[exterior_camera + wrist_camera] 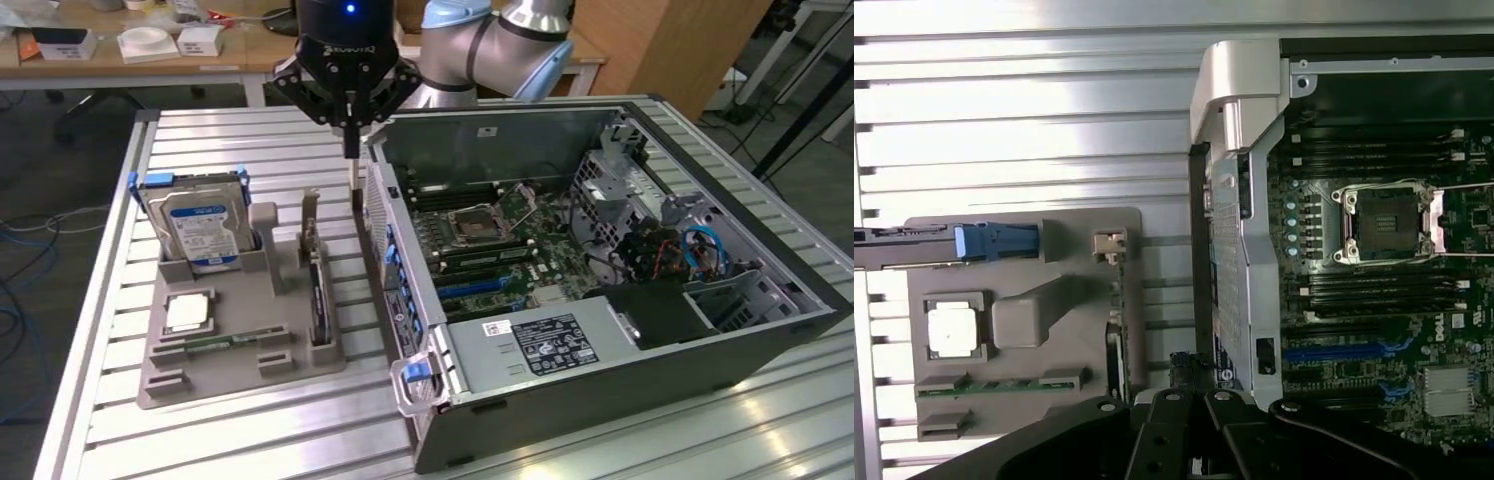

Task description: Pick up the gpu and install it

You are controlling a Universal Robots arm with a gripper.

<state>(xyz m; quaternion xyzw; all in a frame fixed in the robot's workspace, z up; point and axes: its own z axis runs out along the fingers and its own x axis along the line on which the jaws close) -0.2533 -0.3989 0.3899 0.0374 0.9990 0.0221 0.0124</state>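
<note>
Hovering with the gripper [351, 148] pressed together, empty, over the narrow gap between gray tray [200, 385] and computer case [641, 385]; near the gpu [318, 290], upright on edge.

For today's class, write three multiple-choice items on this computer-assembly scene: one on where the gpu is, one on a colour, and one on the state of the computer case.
1. Where is the gpu?
A. Lying flat on the floor
B. Standing on edge in the gray tray
C. Leaning against a wall

2. What colour is the label on the hard drive?
A. Red
B. Yellow
C. Blue and white

3. What state is the computer case in?
A. Open, its inside exposed
B. Closed on every side
C. Covered with a cloth

Answers:
1 B: the card stands upright in a slot of the tray, beside the case.
2 C: the label facing the exterior view is blue and white.
3 A: the side is off, so the motherboard is in plain sight.
</note>
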